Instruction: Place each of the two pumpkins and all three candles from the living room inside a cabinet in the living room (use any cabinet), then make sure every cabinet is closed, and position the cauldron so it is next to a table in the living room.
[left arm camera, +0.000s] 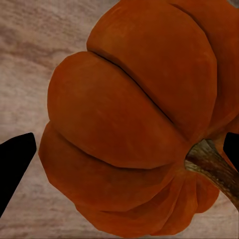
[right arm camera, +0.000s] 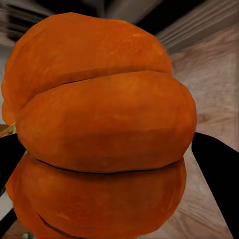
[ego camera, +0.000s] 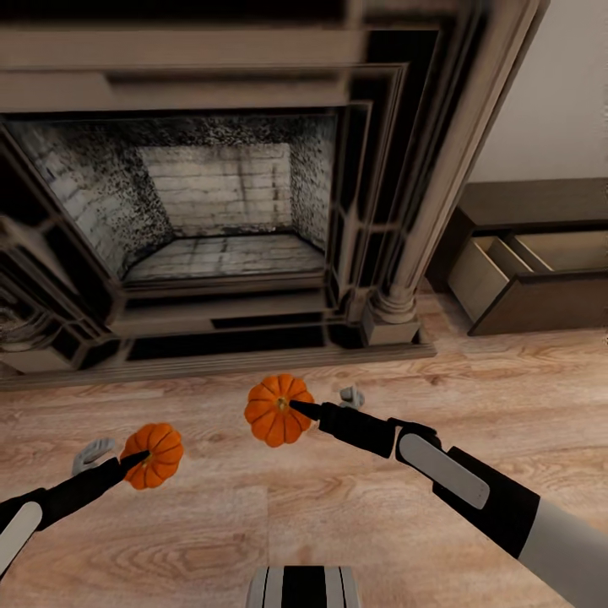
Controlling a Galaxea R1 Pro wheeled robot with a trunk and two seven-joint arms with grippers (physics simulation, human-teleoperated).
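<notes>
Stone fireplace (ego camera: 228, 203) — wood floor (ego camera: 338, 523) — pale wall (ego camera: 557, 93) at right

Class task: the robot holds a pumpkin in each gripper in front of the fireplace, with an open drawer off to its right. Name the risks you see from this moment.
1. The left pumpkin and right pumpkin are round and ribbed. Each looks pinched at fingertip level by the left gripper and right gripper, so either might slip during travel.
2. The open drawer of the cabinet sits beside the fireplace column. Turning there could clip an arm or pumpkin.
</notes>
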